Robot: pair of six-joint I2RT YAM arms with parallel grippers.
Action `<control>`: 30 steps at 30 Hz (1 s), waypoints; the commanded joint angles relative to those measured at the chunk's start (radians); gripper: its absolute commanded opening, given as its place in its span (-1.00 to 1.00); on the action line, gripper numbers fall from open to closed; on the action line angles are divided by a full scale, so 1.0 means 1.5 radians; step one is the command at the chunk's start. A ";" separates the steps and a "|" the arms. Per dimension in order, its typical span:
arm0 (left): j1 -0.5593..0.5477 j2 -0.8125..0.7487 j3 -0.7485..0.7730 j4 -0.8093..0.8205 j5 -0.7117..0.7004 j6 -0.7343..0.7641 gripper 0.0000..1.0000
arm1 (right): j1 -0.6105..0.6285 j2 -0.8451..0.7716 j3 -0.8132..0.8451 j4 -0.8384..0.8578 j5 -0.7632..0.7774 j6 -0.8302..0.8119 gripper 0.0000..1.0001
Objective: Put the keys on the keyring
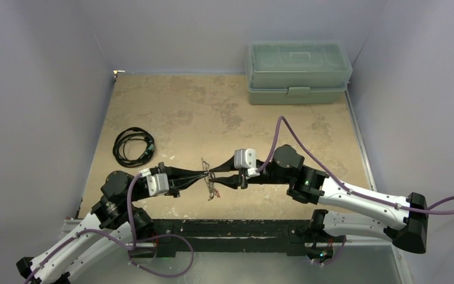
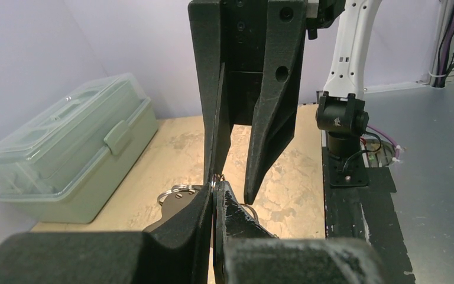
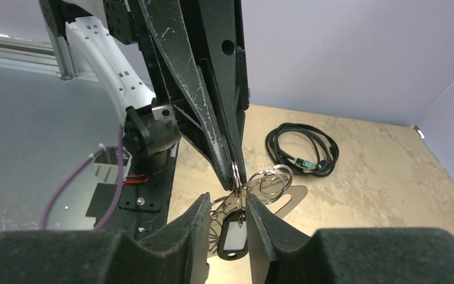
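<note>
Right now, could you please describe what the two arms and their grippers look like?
Both the left arm and right arm have white links with black joints. A purple cable loops along each. The left gripper and right gripper have long, tapered matte black fingers with pale scuffs, behind a light grey wrist block.

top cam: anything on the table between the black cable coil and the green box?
No. The table is bare between the black cable coil and the green box, seen in the top external view.
</note>
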 commanded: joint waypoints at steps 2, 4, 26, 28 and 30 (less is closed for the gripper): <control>0.008 -0.002 -0.001 0.058 0.023 -0.019 -1.00 | 0.003 0.002 0.009 0.041 -0.017 0.009 -0.42; 0.008 -0.001 -0.002 0.059 0.026 -0.020 -1.00 | 0.002 0.003 0.009 0.043 -0.019 0.008 -0.44; 0.014 0.023 0.004 0.035 0.064 -0.008 -1.00 | 0.002 -0.006 0.016 0.016 -0.039 -0.017 -1.00; 0.014 0.027 0.008 0.019 0.064 0.003 -0.77 | 0.002 -0.005 0.022 -0.004 -0.038 -0.023 -1.00; 0.014 0.029 0.013 0.010 0.064 0.010 -0.54 | 0.002 -0.004 0.031 -0.029 -0.037 -0.031 -1.00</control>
